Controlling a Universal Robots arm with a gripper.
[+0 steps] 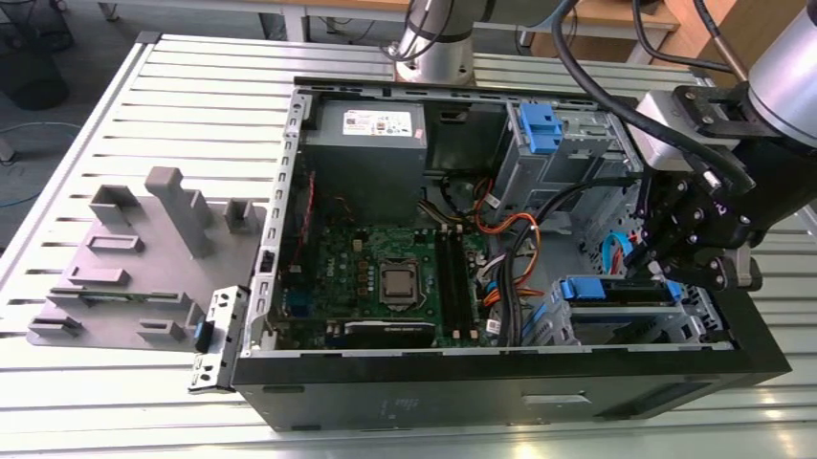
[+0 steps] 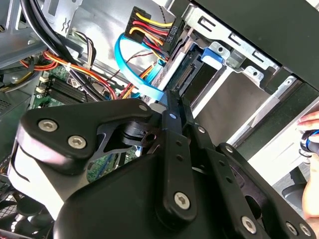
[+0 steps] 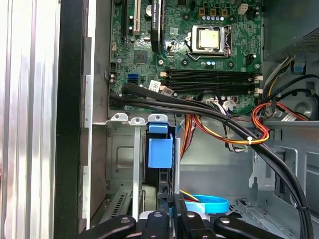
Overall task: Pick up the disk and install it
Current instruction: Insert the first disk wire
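Blue plastic marked the disk (image 3: 160,152) standing edge-on in the grey drive bay (image 3: 122,149) at the front corner of the open computer case (image 1: 511,406), low on the exterior view's right, where its carrier (image 1: 600,289) showed between the bay's walls. The gripper (image 3: 172,216) sat right behind the disk's rear edge with its jaws drawn close together; whether they pinched that edge or merely pressed on it could not be told. By my judgement the pick-up was done and the install step was in hand, with the disk mostly entered. Seating it would have called for a straight push along the bay's rails, keeping the jaws clear of the light-blue data cable (image 2: 134,74) and the black cable bundle (image 3: 219,117) nearby
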